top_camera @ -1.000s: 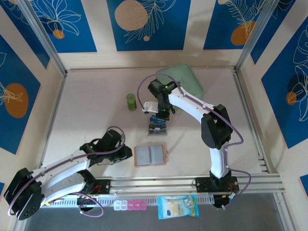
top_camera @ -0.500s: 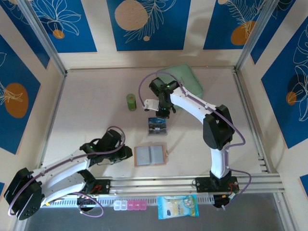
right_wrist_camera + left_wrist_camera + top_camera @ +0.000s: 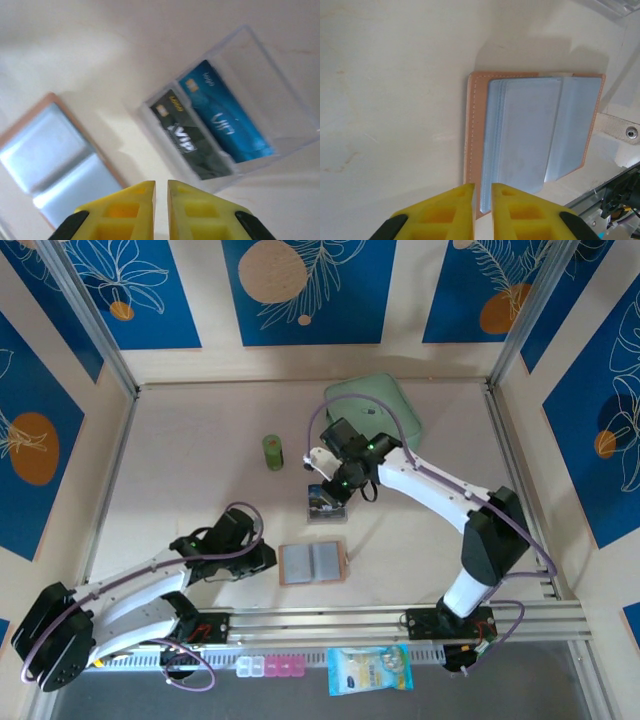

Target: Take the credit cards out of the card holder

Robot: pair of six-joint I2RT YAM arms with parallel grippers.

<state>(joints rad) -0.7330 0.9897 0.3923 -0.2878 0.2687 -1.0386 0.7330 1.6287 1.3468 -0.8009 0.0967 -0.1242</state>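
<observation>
The right gripper (image 3: 161, 197), its yellow fingers drawn almost together on nothing, hangs well above a clear plastic box (image 3: 270, 85) where a dark credit card (image 3: 187, 137) and a blue credit card (image 3: 225, 117) lie side by side. The left gripper (image 3: 482, 200), likewise pinched nearly closed and empty, sits at the edge of the open card holder (image 3: 530, 130), which lies flat on the table (image 3: 395, 100) near the box, grey slots up.
</observation>
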